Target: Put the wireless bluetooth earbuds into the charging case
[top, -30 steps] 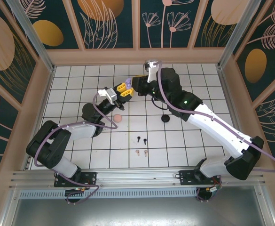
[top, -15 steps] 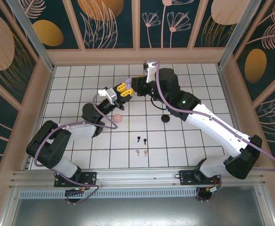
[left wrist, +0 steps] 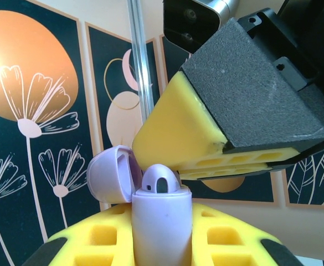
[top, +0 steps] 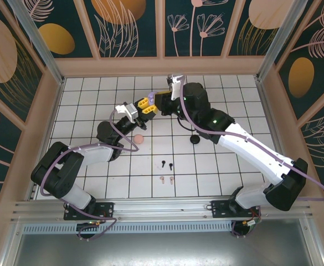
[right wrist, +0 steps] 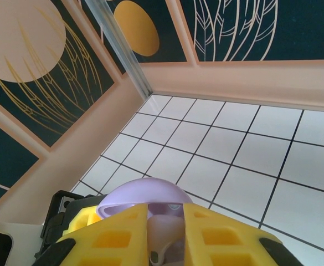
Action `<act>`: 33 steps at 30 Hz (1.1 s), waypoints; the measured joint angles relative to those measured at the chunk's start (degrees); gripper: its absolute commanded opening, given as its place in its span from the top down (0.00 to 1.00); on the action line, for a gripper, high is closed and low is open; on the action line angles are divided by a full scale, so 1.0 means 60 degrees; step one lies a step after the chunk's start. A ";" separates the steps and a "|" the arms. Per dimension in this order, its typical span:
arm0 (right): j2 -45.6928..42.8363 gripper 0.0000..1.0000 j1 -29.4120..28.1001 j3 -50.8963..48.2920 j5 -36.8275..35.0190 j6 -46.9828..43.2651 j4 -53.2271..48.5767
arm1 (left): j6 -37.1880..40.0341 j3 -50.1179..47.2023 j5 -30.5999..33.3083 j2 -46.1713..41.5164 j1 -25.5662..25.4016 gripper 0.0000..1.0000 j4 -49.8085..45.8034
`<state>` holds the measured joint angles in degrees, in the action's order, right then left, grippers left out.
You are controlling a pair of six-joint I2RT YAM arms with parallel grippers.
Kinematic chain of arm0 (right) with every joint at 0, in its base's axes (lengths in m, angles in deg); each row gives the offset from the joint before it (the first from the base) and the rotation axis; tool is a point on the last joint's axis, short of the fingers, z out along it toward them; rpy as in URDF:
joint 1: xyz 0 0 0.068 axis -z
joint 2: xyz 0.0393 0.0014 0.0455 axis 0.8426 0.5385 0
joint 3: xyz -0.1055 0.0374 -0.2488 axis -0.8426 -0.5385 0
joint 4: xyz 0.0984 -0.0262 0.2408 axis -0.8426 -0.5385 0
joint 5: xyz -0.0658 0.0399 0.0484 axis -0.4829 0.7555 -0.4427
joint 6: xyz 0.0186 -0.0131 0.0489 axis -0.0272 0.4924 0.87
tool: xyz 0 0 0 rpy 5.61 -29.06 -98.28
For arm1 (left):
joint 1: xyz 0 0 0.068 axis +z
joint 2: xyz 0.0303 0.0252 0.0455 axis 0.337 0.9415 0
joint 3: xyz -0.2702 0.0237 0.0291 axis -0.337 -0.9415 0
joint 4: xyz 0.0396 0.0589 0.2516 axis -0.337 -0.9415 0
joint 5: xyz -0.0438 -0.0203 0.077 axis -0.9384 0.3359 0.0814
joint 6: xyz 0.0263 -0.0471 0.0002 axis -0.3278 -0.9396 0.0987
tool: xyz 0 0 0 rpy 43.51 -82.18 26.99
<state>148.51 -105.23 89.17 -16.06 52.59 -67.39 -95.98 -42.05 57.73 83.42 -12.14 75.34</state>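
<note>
Hovering over floral-walled gridded table, left tool grips lilac case, right tool seemingly pinches earbud

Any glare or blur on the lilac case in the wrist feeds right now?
Left wrist: lilac case sharp, evenly lit; glare on the orange wall panel, far left. Right wrist: case lid close and soft, tiles crisp. Top external: even light.

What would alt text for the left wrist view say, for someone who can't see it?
A lilac charging case stands upright between yellow fingers, its lid flipped open to the left and a lilac earbud poking from the top. The other arm's yellow and black fingers reach down to it, against dark flower-painted walls.
</note>
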 measured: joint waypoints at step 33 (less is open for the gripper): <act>0.0098 0.52 0.1162 0.1872 0.0164 0.0634 -0.1483 | -0.0328 -0.0004 -0.0007 0.0321 -0.0018 1.00 0.0229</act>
<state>149.10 -98.25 100.40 -15.08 56.39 -76.29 -97.95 -42.07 57.68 85.34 -12.25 76.71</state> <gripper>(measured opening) 0.558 0.213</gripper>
